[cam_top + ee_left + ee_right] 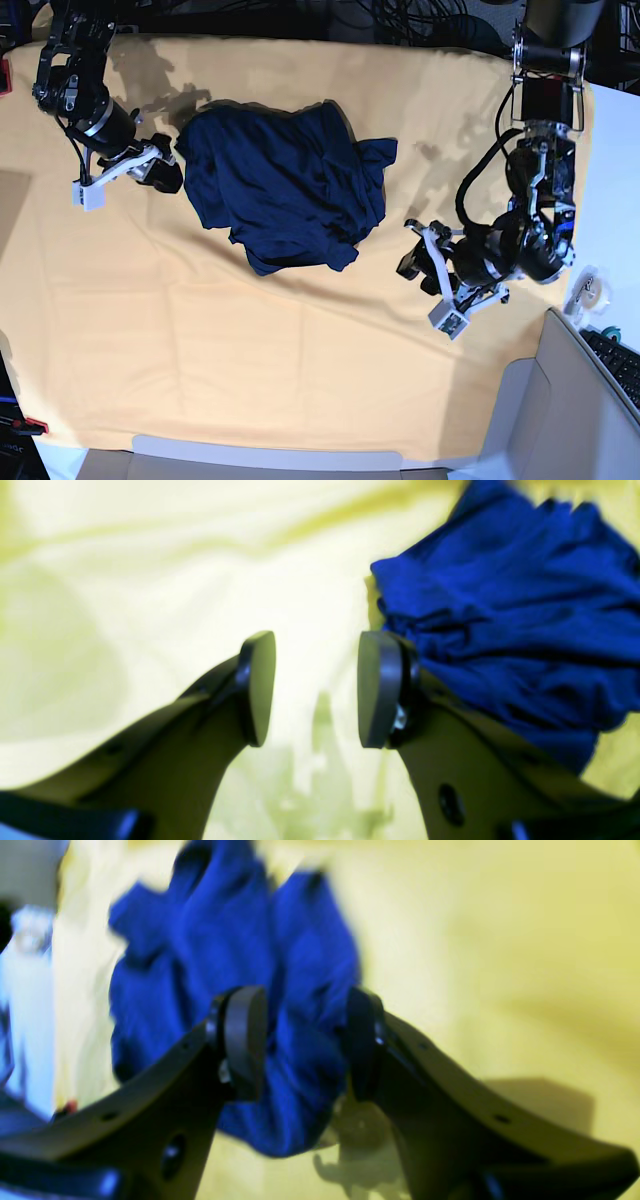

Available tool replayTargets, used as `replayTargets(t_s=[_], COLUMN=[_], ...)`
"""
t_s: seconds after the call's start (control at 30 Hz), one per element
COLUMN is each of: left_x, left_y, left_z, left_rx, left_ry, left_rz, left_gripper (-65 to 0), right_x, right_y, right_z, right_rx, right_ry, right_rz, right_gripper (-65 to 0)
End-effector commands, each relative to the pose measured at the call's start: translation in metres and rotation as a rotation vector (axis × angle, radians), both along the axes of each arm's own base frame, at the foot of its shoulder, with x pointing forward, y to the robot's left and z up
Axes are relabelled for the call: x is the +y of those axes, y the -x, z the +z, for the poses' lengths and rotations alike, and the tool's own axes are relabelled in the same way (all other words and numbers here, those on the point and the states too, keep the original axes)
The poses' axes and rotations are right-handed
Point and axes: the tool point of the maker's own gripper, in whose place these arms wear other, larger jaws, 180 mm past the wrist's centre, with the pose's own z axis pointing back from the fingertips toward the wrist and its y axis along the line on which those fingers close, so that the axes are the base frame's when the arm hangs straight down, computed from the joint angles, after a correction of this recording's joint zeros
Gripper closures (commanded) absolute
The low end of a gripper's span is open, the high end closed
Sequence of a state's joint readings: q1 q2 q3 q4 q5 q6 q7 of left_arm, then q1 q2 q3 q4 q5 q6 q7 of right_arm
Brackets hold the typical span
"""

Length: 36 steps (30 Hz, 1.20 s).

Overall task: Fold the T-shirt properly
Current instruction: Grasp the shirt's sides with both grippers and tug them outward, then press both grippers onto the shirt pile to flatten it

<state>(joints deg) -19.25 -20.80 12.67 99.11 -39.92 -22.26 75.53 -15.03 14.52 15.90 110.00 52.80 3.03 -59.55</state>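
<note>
No container shows in any of the views; the scene is a wide surface (300, 380) covered by a yellow-orange cloth (250, 330), and on it lies the T-shirt (285, 190), a dark navy-blue shirt. It rests in the upper middle part of the cloth in the base view, crumpled in an uneven heap with many folds, not spread flat. The right pincer (165, 172) is at the shirt's edge on the left of the base view; in the right wrist view its two pads (245, 1040) stand apart, and blue fabric is seen between and behind them, but the picture is blurred and I cannot tell if the pads touch the fabric, so the right pincer looks released. The left pincer (415, 258) is on the right of the base view, apart from the shirt; in the left wrist view its pads (260, 685) are separated with only pale cloth between them, so it is released and grasps nothing, and the shirt lies just beside its one finger. Near the right edge, off the cloth, a roll of tape (590, 290) and a keyboard (618, 362) are seen, with cables (400, 20) along the top.
</note>
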Motion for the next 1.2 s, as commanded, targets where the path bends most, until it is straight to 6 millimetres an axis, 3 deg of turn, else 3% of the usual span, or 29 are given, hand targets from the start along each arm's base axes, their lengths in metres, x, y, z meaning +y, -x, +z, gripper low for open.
replayTargets(t_s=[0.0, 0.1, 0.23, 0.3, 0.37, 0.47, 0.73, 0.93, 1.0, 1.17], left_x=[-0.001, -0.011, -0.049, -0.063, -0.079, -0.104, -0.158, -0.166, -0.155, -0.124], left_y=[0.008, 0.041, 0.08, 0.091, 0.096, 0.099, 0.096, 0.101, 0.099, 0.119], left_z=[0.001, -0.017, -0.029, -0.03, -0.024, -0.016, 0.007, -0.029, -0.041, -0.084], left_rx=[0.0, 0.041, 0.088, 0.103, 0.096, 0.088, 0.051, 0.153, 0.161, 0.244], left_ry=[-0.001, 0.006, 0.097, 0.138, 0.188, 0.246, 0.369, 0.364, 0.345, 0.295], left_rz=[-0.012, -0.043, -0.083, -0.091, -0.099, -0.128, -0.194, -0.196, -0.175, -0.12], left_gripper=[-22.5, -17.8, -1.2, 0.0, -0.1, -0.1, -0.1, -0.1, -0.1, -0.1], right_x=[-0.001, -0.01, -0.014, -0.011, -0.006, 0.016, 0.087, 0.085, 0.082, 0.083], right_y=[-0.01, -0.018, -0.031, -0.034, -0.037, -0.042, -0.042, -0.04, -0.04, -0.041], right_z=[0.017, 0.025, 0.033, 0.032, 0.029, 0.026, 0.013, 0.005, 0.004, 0.0], right_rx=[-0.066, -0.096, -0.149, -0.162, -0.165, -0.165, -0.144, -0.124, -0.124, -0.113], right_ry=[-0.01, -0.006, 0.02, 0.022, 0.03, 0.022, 0.062, 0.135, 0.149, 0.154], right_rz=[-0.001, -0.03, -0.054, -0.083, -0.101, -0.082, 0.073, 0.058, 0.053, 0.057], right_gripper=[-26.2, -26.1, -26.0, -25.0, -18.2, -0.6, 0.0, 0.0, 0.0, 0.0])
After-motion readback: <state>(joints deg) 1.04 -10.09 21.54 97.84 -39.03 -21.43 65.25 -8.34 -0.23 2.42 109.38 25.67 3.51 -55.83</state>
